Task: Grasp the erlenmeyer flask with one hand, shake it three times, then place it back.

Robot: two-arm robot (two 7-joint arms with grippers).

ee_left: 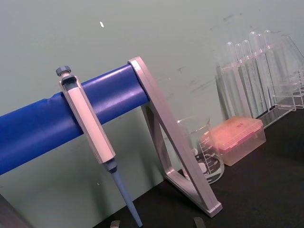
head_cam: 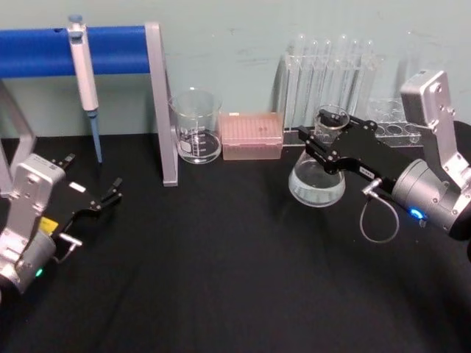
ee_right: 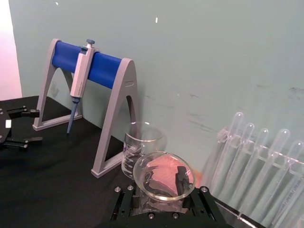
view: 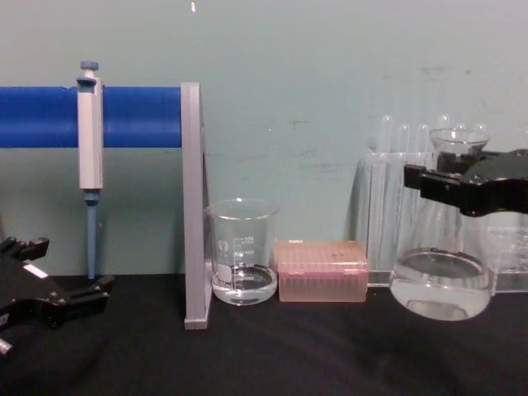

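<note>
The erlenmeyer flask (head_cam: 316, 184) is clear glass with a little clear liquid in its wide base. My right gripper (head_cam: 329, 137) is shut on its narrow neck, just under the flared rim. In the chest view the flask (view: 441, 289) hangs slightly tilted in the right gripper (view: 462, 177), its base seeming just off the black table. The right wrist view looks down into the flask's mouth (ee_right: 161, 154) between the black fingers (ee_right: 180, 173). My left gripper (head_cam: 92, 176) rests open at the table's left side, holding nothing, far from the flask.
A glass beaker (head_cam: 196, 129) and a pink tip box (head_cam: 252, 134) stand at the back, left of the flask. A rack of test tubes (head_cam: 331, 73) is right behind it. A pipette (head_cam: 85, 73) hangs on the blue stand (head_cam: 162, 103) at back left.
</note>
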